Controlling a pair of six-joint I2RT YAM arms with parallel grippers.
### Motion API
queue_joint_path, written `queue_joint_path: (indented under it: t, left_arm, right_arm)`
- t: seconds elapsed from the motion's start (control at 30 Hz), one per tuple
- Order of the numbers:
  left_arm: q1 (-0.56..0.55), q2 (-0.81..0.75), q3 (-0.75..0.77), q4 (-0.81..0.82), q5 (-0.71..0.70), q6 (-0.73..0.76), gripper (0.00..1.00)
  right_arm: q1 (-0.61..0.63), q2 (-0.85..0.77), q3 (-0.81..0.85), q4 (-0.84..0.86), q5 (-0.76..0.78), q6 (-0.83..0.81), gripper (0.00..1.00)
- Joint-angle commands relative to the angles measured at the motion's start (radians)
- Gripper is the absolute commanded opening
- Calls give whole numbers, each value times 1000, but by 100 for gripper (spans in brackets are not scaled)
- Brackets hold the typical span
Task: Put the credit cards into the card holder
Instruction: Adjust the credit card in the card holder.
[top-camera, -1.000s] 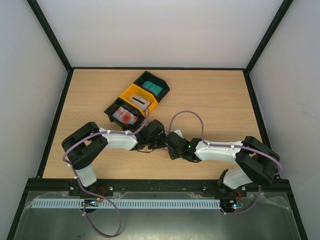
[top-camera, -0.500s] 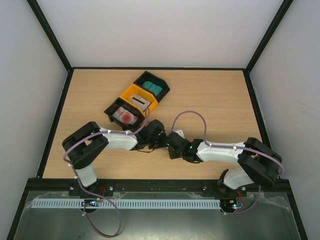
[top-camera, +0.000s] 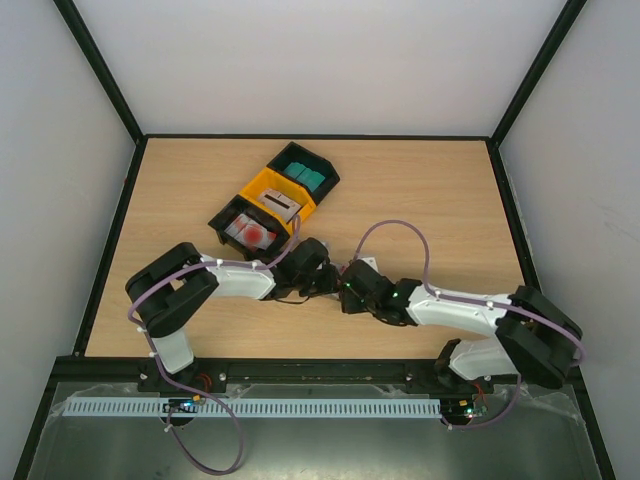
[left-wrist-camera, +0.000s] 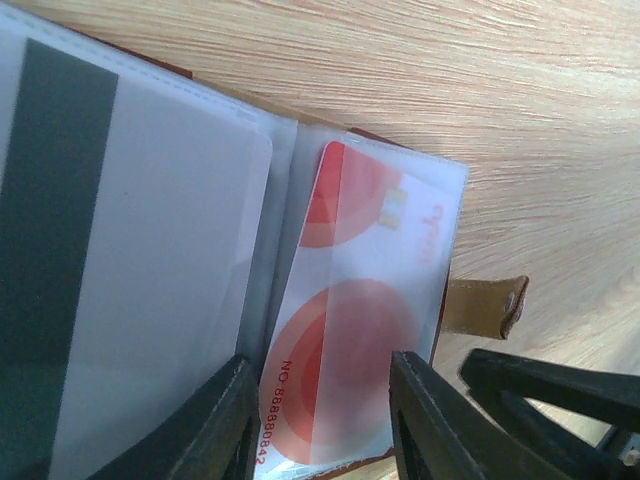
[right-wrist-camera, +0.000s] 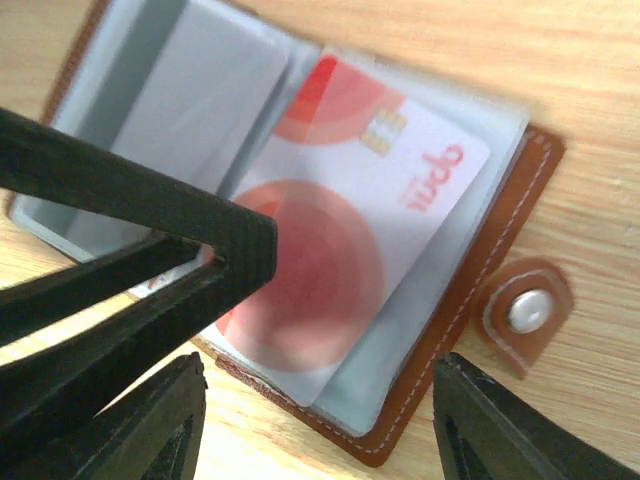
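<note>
Holder (right-wrist-camera: 520, 200) lies open, red card (right-wrist-camera: 350, 220) inside a clear sleeve. Left gripper (left-wrist-camera: 320, 375) narrowly parted over it; right gripper (right-wrist-camera: 320, 375) wide, empty.

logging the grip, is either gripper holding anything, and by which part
The right gripper is open, holding nothing. The left gripper straddles the end of the sleeved red-and-white card; a pinch cannot be told.
</note>
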Motion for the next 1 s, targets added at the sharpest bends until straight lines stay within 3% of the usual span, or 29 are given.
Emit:
queue_joint_path:
  t: [0.0,0.17,0.33,0.67,0.77,0.97]
  left_arm:
    - [-4,4,16,-53,-27,15,40]
    - [-7,2,22,-66,-30,21,43]
    - [-17,12,43,-95,-43,30,39]
    - [-49,19,105,-245,-177,40,41]
    - [-55,31,120,-267,-190,51,46]
    - [-79,90,191,-352,-223,93,45]
  right_arm:
    - [-10,-111,-18,12,76,45,63]
    - [-14,-186,-45,-6,149,89,63]
    - [-35,-159,-37,-56,195,142,61]
    - [-83,-80,-70,-4,29,153,56]
    - [-89,-48,-71,7,14,152,55]
    - [-100,-17,-76,33,-6,155,53]
